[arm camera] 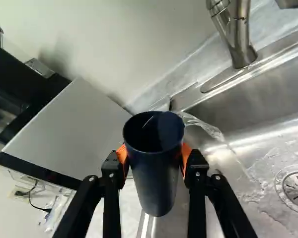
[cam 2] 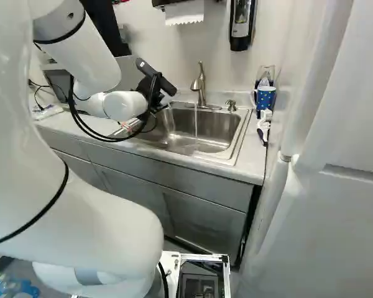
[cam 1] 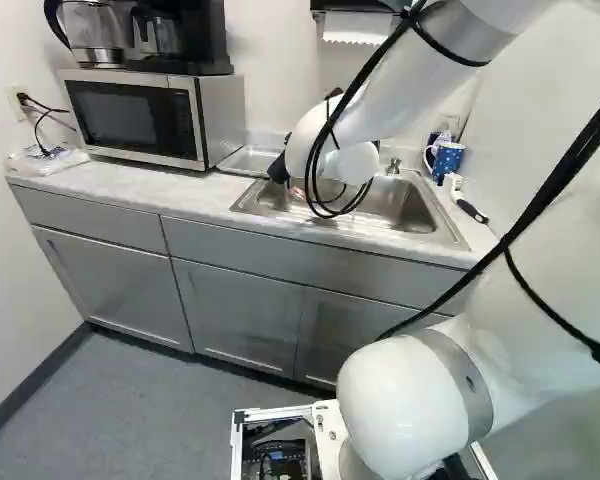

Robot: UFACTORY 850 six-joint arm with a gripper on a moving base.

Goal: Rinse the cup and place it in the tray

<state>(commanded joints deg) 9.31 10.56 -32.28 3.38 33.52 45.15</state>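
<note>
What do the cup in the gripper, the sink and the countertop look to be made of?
Cup: dark, smooth, with a soft sheen; coated metal or hard plastic, the look leaves it open. Sink: probably satin stainless steel, from its grey, streaky reflections. Countertop: pale, faintly mottled, perhaps laminate, though stone is possible.

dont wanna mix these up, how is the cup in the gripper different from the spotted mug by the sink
The held cup is plain and dark; the mug is brighter blue with pale spots. The cup shows no handle, while the mug has a light one. The cup is clamped in the gripper; the mug stands beside the sink. Both are drinking vessels.
</note>
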